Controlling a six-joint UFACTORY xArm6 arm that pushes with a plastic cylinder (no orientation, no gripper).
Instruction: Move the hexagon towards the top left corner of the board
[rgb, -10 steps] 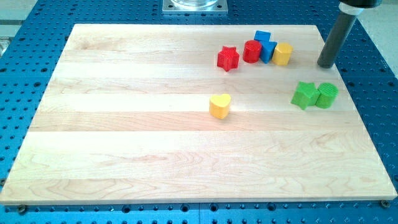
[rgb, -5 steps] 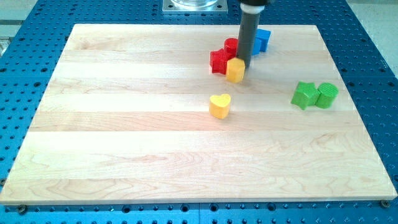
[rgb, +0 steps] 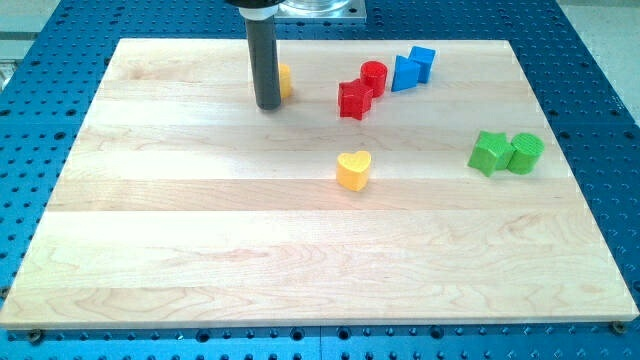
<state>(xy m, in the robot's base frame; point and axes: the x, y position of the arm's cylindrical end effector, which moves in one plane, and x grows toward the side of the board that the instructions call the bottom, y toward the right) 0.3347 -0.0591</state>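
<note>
My tip (rgb: 267, 106) rests on the pale wooden board (rgb: 200, 230), its dark upright rod covering most of the small yellow hexagon block (rgb: 285, 80) (touching its left side, apparently), near the top edge.

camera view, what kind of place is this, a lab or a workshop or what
Most likely a robotics lab bench. A wooden board lies on a blue metal plate dotted with a grid of holes, small coloured blocks sit on it, and my tip rests beside a yellow block.
</note>
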